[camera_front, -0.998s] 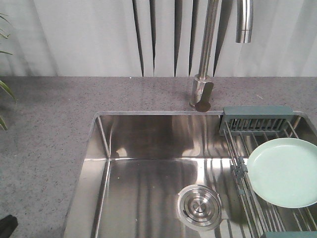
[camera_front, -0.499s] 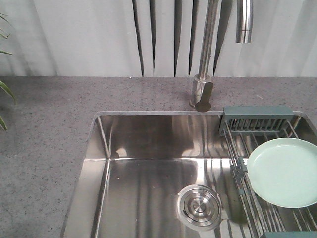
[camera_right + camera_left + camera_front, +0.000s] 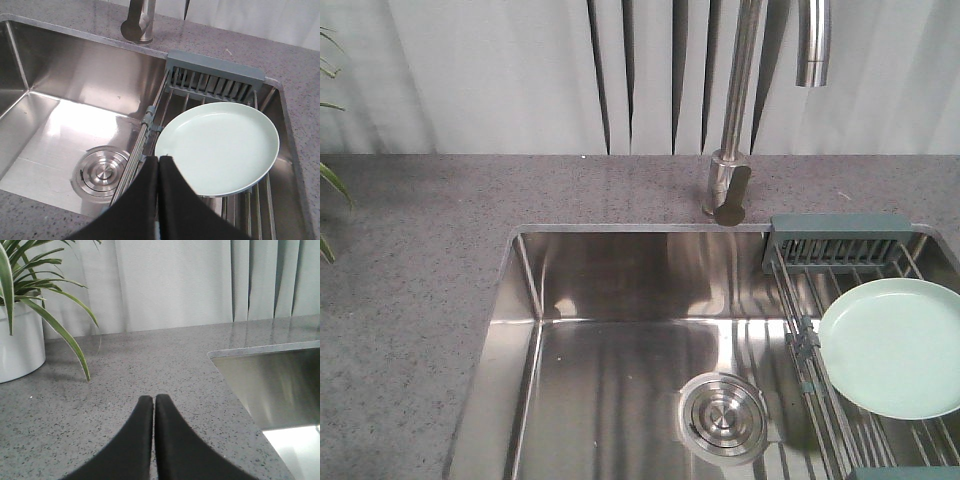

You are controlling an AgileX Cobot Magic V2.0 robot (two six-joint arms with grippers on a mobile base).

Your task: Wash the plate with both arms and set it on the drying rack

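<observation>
The pale mint-green plate lies flat on the drying rack at the right side of the sink; it also shows in the right wrist view, resting on the rack's metal rods. My right gripper is shut and empty, held above the plate's near left edge. My left gripper is shut and empty over the grey countertop, left of the sink. Neither gripper shows in the front view.
The steel sink basin has a round drain cover. A tall faucet stands behind it. A potted plant in a white pot sits on the counter at far left. Curtains hang behind.
A dark part that showed at the bottom left corner of the front view one second ago has gone out of view. The plate has not moved.
</observation>
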